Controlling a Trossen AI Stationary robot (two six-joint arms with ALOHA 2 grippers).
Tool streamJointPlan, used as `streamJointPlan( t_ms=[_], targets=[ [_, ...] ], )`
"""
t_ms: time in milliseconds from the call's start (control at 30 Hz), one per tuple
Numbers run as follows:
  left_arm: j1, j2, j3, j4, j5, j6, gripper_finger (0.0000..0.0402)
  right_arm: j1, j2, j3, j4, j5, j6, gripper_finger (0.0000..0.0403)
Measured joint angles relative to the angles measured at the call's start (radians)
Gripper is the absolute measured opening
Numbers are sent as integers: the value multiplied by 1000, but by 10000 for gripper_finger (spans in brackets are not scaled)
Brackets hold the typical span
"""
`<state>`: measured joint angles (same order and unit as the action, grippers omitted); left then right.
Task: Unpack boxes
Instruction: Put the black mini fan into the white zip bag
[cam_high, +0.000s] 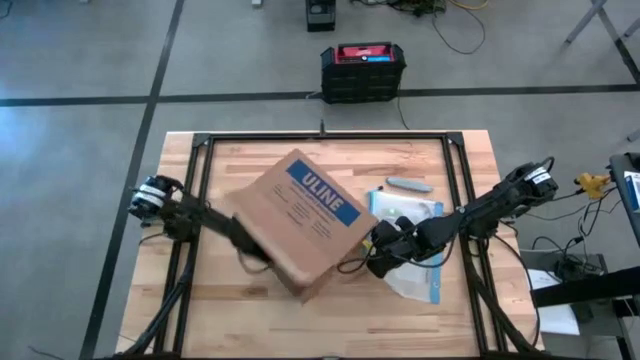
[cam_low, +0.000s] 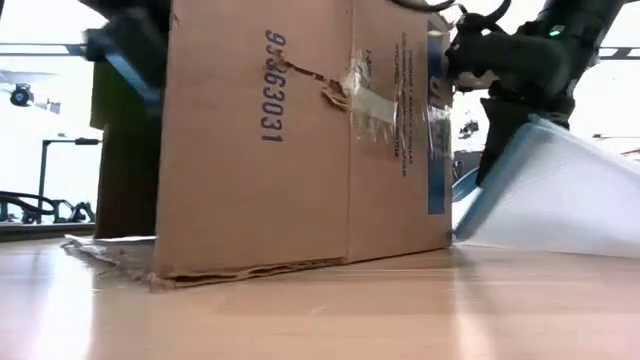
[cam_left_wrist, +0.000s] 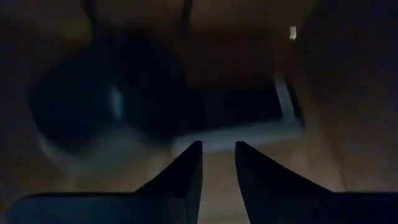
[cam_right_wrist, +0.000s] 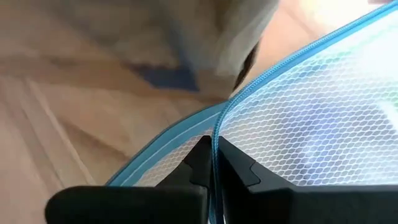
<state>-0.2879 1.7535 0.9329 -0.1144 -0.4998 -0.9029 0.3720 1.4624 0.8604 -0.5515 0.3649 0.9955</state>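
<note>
The brown cardboard box (cam_high: 305, 220) with the blue ULINE label lies on one side in the middle of the table; in the low view the box (cam_low: 300, 140) rests on its lower edge and a torn flap. My left gripper (cam_left_wrist: 217, 163) is nearly shut and reaches into the box's dark inside from the table's left. A dark round thing (cam_left_wrist: 106, 99) and a pale-edged flat thing (cam_left_wrist: 249, 118) show in there. My right gripper (cam_right_wrist: 213, 163) is right of the box, shut on a clear blue-edged zip pouch (cam_high: 418, 215). My right gripper pinches the pouch's blue zipper edge (cam_right_wrist: 219, 127) between its two fingers, which lie along that edge. It comes from the table's right, slanting down. The pouch (cam_low: 560, 190) slopes down from the gripper, with its lower part on the table.
A small grey oblong thing (cam_high: 408, 185) lies on the table beyond the pouch. A black crate with a red top (cam_high: 362, 70) stands on the floor past the far edge. A black frame (cam_high: 330, 137) runs around the wooden table top.
</note>
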Motion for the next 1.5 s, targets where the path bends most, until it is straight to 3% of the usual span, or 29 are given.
streamJointPlan(
  t_ms=[233,367,500,567,667,767,933,1067,1200,1500],
  targets=[
    [58,-51,176,-206,149,166,79,-66,-14,0,-24,1,1,0],
    [53,-63,275,-318,127,274,79,-60,-15,0,-26,-14,50,0],
    [91,-49,328,-265,13,470,79,-34,-14,0,-20,-32,131,0],
    [115,-28,328,-204,13,578,79,-9,-14,0,-20,-31,181,0],
    [142,-1,306,-82,131,703,79,36,-14,0,-21,-31,257,0],
    [164,35,293,-17,290,733,79,82,-14,0,-21,-25,334,0],
    [167,114,286,-99,400,717,79,137,-14,0,-40,5,472,0],
    [120,66,300,-209,481,680,79,161,-14,0,-43,2,497,0],
    [41,-43,300,-284,382,683,79,160,-14,0,-64,-3,497,0],
    [-210,-277,289,-477,-94,678,79,156,-14,1,-80,0,489,0]
  ],
)
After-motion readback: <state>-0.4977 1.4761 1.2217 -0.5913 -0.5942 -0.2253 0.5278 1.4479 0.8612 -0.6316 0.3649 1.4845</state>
